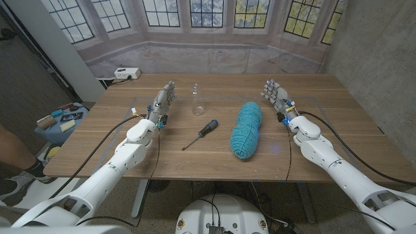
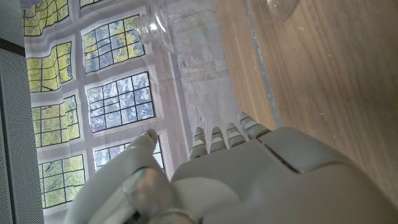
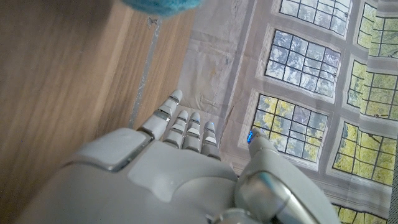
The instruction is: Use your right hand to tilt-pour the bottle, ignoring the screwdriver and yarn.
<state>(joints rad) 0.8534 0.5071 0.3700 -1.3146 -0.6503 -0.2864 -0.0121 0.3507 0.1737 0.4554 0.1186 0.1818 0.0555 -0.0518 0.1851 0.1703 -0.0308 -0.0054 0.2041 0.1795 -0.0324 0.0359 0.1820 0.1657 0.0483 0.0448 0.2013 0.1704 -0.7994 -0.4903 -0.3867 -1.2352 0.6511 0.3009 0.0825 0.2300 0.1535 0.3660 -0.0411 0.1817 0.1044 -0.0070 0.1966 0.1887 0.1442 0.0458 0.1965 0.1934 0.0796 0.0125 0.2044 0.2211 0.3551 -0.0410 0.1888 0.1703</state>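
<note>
A clear glass bottle stands upright at the middle back of the wooden table; its neck and rounded base also show in the left wrist view. My right hand is at the table's right, fingers stretched and apart, holding nothing, with the teal yarn lying between it and the bottle. In front of the bottle lies a black-handled screwdriver. My left hand is left of the bottle, fingers out and empty.
A white power box sits at the table's back left corner. Off the table's left side is a blue bin with small items, and a person's leg is at the picture's left edge.
</note>
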